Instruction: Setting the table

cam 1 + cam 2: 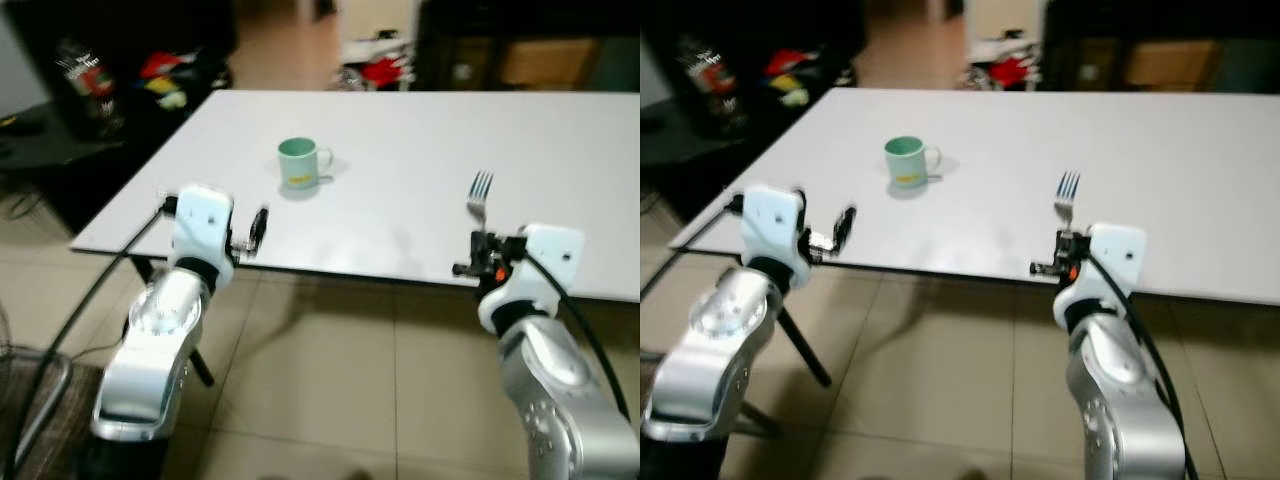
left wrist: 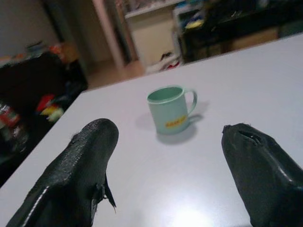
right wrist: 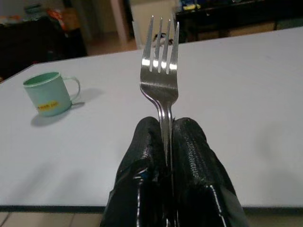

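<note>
Your right pincer (image 3: 165, 142) pinching fork (image 3: 160, 75) by handle, tines pointing away over tabletop (image 1: 420, 200) near edge. Left pincer (image 2: 165, 189) spread, empty, just over near edge. Mug (image 1: 300, 163) beyond left pincer, well left of fork; left arm nearer mug.

Two silver arms, white wrist blocks, black cables, textured black fingers on left pincer (image 2: 165, 189)

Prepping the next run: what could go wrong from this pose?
The right gripper pinches the fork by its thin handle only, tines out over the white table; it might twist or slip when set down. The left gripper is open and aimed at the green mug; reaching forward could knock it.
</note>
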Controlling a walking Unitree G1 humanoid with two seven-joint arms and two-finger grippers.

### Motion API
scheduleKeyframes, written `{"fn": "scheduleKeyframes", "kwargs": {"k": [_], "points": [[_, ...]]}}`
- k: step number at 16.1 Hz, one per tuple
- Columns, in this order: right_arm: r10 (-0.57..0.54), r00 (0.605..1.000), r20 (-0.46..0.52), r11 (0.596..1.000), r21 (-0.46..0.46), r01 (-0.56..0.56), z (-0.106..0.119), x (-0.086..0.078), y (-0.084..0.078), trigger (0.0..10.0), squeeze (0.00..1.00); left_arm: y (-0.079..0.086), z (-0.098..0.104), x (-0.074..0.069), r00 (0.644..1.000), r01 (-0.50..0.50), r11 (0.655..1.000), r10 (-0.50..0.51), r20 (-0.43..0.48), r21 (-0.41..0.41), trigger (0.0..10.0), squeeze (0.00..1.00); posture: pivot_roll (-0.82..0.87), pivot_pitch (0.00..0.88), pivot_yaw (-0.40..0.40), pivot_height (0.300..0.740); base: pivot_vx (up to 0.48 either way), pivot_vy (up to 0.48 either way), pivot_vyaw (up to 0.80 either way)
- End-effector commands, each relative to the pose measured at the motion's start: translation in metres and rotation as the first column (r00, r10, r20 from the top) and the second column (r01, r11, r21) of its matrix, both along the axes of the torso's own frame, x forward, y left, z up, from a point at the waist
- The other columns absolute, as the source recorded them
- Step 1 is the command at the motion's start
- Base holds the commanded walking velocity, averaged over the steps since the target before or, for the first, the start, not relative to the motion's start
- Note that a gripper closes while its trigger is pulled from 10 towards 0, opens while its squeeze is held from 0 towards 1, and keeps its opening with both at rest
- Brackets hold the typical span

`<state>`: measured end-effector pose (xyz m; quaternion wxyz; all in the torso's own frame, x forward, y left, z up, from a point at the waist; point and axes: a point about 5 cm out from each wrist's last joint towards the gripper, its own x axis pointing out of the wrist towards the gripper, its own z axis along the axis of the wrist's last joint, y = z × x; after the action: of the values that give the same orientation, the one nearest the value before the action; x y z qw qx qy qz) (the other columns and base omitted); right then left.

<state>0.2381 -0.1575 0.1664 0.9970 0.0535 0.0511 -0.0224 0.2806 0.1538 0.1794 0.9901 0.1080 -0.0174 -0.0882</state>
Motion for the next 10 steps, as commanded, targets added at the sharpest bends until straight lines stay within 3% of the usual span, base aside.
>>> {"fn": "scheduleKeyframes", "kwargs": {"k": [1,4,7,9,10], "points": [[0.060,0.998,0.023,0.998,0.013,-0.060,0.007,0.003,0.007,10.0,0.00,0.006,-0.005,-0.002,0.999,-0.024,1.000,0.024,-0.023,0.003,10.0,0.00,0.03,0.000,0.080,0.740,0.000,-0.480,0.00],[0.144,0.989,-0.019,0.990,-0.008,-0.144,-0.002,0.003,0.009,10.0,0.00,0.005,-0.019,-0.010,0.996,-0.053,0.998,0.050,-0.071,-0.037,10.0,0.00,0.03,0.000,0.067,0.740,0.000,0.000,0.00],[0.188,0.980,-0.066,0.982,0.025,-0.186,-0.010,0.003,0.014,10.0,0.00,0.013,-0.020,-0.012,0.994,-0.089,0.995,0.086,-0.062,-0.043,10.0,0.00,0.03,0.000,0.060,0.740,0.000,0.000,0.00],[0.177,0.980,-0.092,0.984,0.002,-0.178,-0.014,0.004,0.016,10.0,0.00,0.013,-0.016,-0.012,0.996,-0.073,0.996,0.071,-0.050,-0.045,10.0,0.00,0.06,0.000,0.031,0.740,0.000,0.000,0.00],[0.171,0.982,-0.086,0.985,0.036,-0.168,-0.013,0.005,0.016,10.0,0.00,0.013,-0.013,-0.011,0.997,-0.058,0.997,0.056,-0.044,-0.046,10.0,0.00,0.06,0.000,0.031,0.740,0.000,0.000,0.00]]}}
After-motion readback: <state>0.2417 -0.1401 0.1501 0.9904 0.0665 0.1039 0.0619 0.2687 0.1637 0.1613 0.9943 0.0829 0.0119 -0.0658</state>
